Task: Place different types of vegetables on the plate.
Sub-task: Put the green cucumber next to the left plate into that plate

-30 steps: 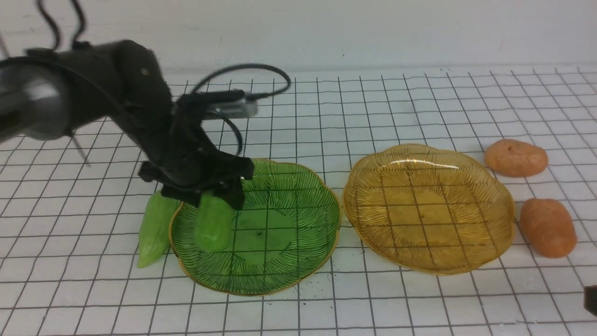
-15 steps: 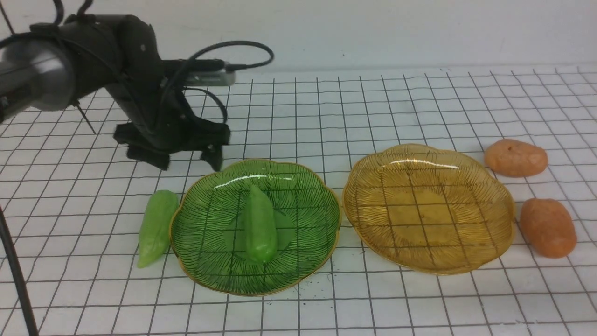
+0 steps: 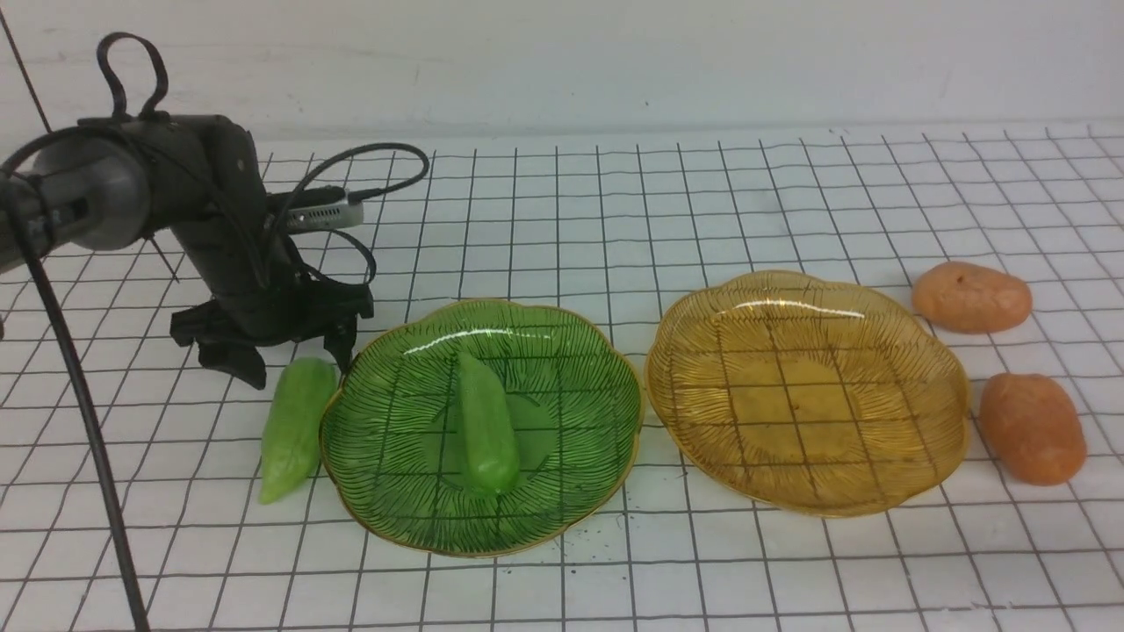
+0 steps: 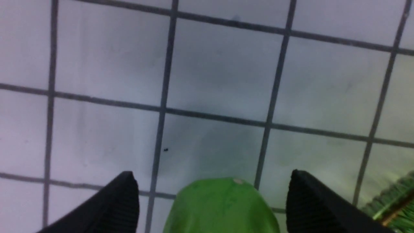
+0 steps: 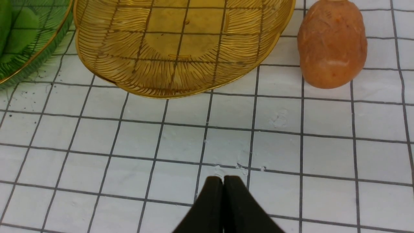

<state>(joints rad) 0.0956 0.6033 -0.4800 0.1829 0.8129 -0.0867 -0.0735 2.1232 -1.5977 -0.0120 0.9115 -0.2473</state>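
Note:
One light-green pod (image 3: 485, 423) lies in the green glass plate (image 3: 580, 474). A second pod (image 3: 294, 426) lies on the table just left of that plate; its end shows in the left wrist view (image 4: 221, 207). My left gripper (image 3: 294, 360) is open, low over the far end of this pod, one finger on each side, not gripping. Two orange-brown potato lumps (image 3: 970, 297) (image 3: 1032, 427) lie right of the empty amber plate (image 3: 878, 474). The near lump (image 5: 331, 48) shows in the right wrist view. My right gripper (image 5: 223, 181) is shut and empty, out of the front view.
The table is a white sheet with a black grid. The two plates stand side by side, nearly touching. The left arm's cable (image 3: 79, 395) hangs down at the left edge. A white wall stands at the back.
The left gripper let go of the pod, which now lies in the green plate. The gripper rose, moved left and came down open over the second pod beside the plate.

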